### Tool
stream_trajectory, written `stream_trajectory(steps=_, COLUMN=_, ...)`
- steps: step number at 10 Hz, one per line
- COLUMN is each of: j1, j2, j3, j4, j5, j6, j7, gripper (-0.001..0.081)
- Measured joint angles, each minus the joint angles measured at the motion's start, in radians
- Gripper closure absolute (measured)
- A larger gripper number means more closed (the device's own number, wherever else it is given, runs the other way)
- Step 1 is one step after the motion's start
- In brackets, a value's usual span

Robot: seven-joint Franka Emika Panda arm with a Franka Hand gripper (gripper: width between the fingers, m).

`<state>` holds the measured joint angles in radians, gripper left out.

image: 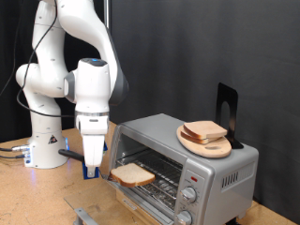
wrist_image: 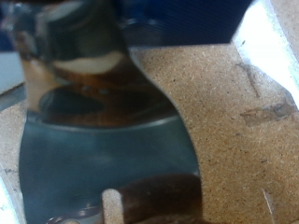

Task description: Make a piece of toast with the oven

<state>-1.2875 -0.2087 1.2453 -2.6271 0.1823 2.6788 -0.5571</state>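
slice on a held spatula, gripper at the open door

in the exterior view the white franka arm (image: 75, 80) bends down in front of the oven (image: 183, 159), a small silver toaster oven on the chipboard table (image: 37, 192). the gripper (image: 92, 169) hangs just off the oven's open front, on the exterior view's left of it, with blue fingertips (image: 91, 172) well above the table. the fingertips are small and overlap each other from this side, so i cannot tell whether the jaws stand wide or narrow, but they hold a spatula.

the piece of toast (image: 132, 174) lies flat on the held spatula at the mouth of the oven, pale with a darker crust, just beside the gripper; whether they touch is too fine to make out. the glass door is hard to pick out below the rack. two round knobs (image: 188, 195) sit on the front panel, the lower one cut by the frame edge.

on top of the oven a round wooden board (image: 206, 142) carries other bread slices (image: 203, 131), with a dark upright stand (image: 228, 105) behind.

the wrist view is blurred: a shiny curved metal surface (wrist_image: 103, 140) fills much of it, mirroring pale and brown shapes, beside speckled chipboard (wrist_image: 234, 112). the fingers cannot be identified there.
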Motion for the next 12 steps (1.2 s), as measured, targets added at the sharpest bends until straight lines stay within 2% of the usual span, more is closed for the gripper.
stream_trajectory(steps=2, j1=0.003, j2=0.018, j3=-0.001, j4=0.002, j5=0.020, j6=0.005, j7=-0.001, gripper=0.0321)
stream_trajectory(steps=7, j1=0.079, j2=0.013, j3=-0.036, j4=0.026, j5=0.144, j6=-0.019, j7=-0.030, gripper=0.0322)
stream_trajectory(steps=12, j1=0.092, j2=0.009, j3=-0.033, j4=0.031, j5=0.150, j6=-0.023, j7=-0.026, gripper=0.0328)
